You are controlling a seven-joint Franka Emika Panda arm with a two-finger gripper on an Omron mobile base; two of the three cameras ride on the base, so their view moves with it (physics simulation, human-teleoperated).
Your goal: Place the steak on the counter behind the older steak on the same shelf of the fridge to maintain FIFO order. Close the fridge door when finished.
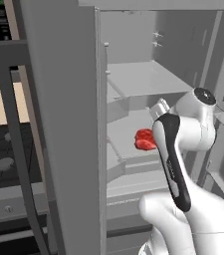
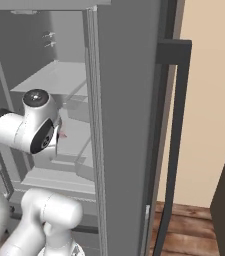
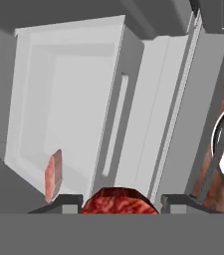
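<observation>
The gripper (image 3: 121, 199) is closed on the steak (image 3: 119, 201), inside the fridge (image 1: 63, 99) over the shelf (image 1: 128, 130); the older steak (image 3: 53, 174) apparently lies near the shelf's edge.

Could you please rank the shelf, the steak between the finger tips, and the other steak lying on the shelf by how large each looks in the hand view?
1. shelf
2. steak held in the pincer, enlarged by nearness
3. older steak, seen edge-on

steak (image 1: 144, 139): raw red meat, marbled, slightly glossy
shelf (image 1: 128, 134): smooth matt pale grey plastic
fridge (image 1: 63, 99): matt grey, smooth
</observation>
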